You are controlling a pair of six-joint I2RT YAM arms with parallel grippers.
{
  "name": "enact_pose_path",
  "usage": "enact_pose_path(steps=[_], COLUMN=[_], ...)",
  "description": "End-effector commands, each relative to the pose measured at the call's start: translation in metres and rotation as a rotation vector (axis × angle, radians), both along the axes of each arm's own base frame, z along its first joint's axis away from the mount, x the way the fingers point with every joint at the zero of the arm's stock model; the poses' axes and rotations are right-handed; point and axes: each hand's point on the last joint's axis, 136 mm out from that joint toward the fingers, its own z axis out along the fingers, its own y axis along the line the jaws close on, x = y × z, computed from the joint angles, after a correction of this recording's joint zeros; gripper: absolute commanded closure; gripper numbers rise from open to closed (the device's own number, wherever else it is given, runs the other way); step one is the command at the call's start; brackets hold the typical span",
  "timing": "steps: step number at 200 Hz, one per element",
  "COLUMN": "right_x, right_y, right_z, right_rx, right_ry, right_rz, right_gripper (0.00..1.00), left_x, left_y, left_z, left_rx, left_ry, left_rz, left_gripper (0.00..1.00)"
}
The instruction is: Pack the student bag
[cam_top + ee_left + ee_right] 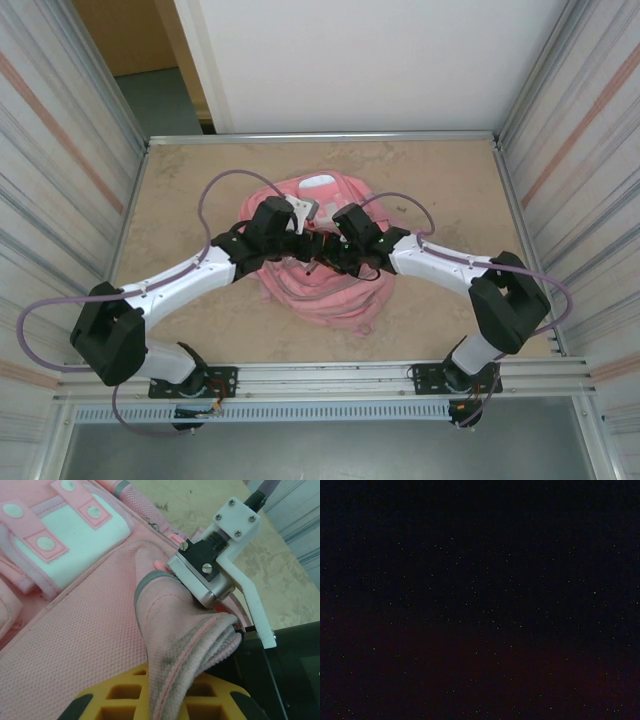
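The student bag (322,295) lay crumpled about the middle of the tabletop (450,180), roughly midway between its left and right edges. Its white patch (318,182) was turned toward the far edge. Both arms reached in from the near edge and met over the bag, their wrists close together above the pink fabric.

From the left wrist's camera I could see the left gripper (162,700) clenched on the bag. A thick fold of pink mesh with a grey-trimmed rim was pinched between its yellow fingers (120,695) and stood up from them. The fold looked grubby along its stitched edge. Beyond it spread the mesh face of the bag (75,630), with the white patch (75,545) and its pink snap tabs in the upper left.

The right arm's wrist camera (202,577), a silver block on a white bracket, sat right against the top of that raised fold. From above, the right gripper (328,258) was a dark shape down among the folds, just beside the left gripper (303,243). Its pincer was partly open, but I could not tell whether it held anything. The right wrist's camera gave only blackness.

Purple cables (215,190) looped from each arm over the tabletop.
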Motion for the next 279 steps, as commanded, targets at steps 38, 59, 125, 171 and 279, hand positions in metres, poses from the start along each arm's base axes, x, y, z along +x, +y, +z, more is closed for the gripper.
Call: enact_pose_path(steps=[38,59,125,171,279], right_x=[0.03,0.029,-0.002,-0.025,-0.019], right_y=[0.025,0.018,-0.049,-0.103,-0.1], right_z=[0.026,0.032,0.045,0.048,0.032], right_rx=[0.105,0.115,-0.073,-0.271,-0.198], right_ry=[-0.101,-0.096,-0.195,-0.301,-0.234], right_rz=[0.023,0.019,0.009,0.031,-0.007], right_gripper=[0.72,0.67,0.63,0.61,0.45], left_x=[-0.001,0.003,-0.014,-0.02,-0.011], left_y=[-0.019,-0.007,0.034,0.125,0.095], left_z=[0.055,0.055,0.071,0.019,-0.034], left_rx=[-0.171,-0.124,-0.036,0.064,-0.132], left_ry=[-0.099,-0.132,-0.209,0.056,0.318], left_rz=[-0.031,0.017,0.008,0.405,0.3], left_gripper=[0.97,0.77,0.57,0.5,0.49])
